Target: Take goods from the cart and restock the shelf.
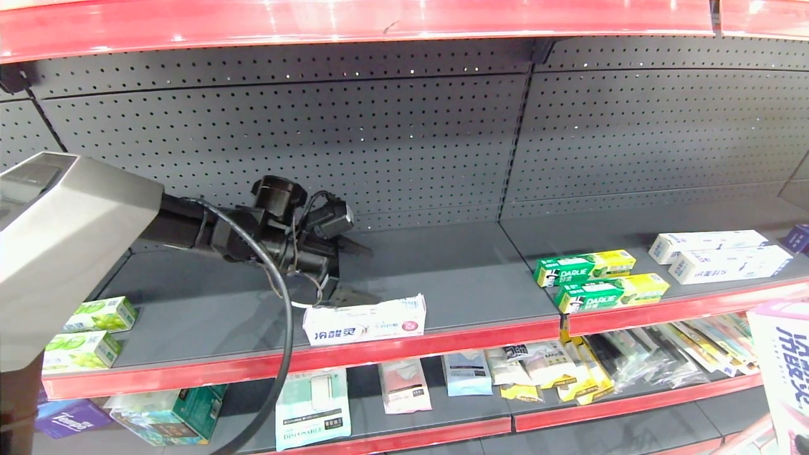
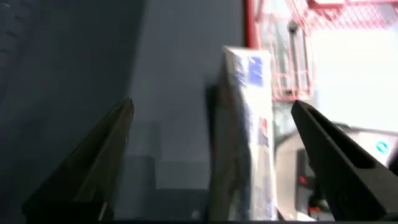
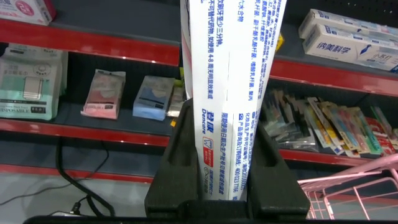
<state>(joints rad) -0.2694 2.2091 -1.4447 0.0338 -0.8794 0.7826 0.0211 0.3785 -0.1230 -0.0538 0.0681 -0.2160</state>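
Hovering over the shelf (image 1: 442,278), my left gripper (image 1: 355,275) gapes just behind the white box (image 1: 364,320) lying at the front edge. Left wrist view: my fingers (image 2: 93,162) are spread, touching nothing. Right wrist view: my right gripper (image 3: 225,127) clamps a second box (image 3: 230,62) upright.

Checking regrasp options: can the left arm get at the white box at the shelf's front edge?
Probably yes: the left gripper hangs open right behind the white box, with only bare shelf between them.

White box (image 2: 249,130) is showing blurred in left wrist view, lower end running off frame. Tall box (image 3: 233,74) in right gripper (image 3: 227,118) is getting cropped at top; purple box (image 1: 797,239) at shelf's (image 1: 442,272) right end is getting cropped too.
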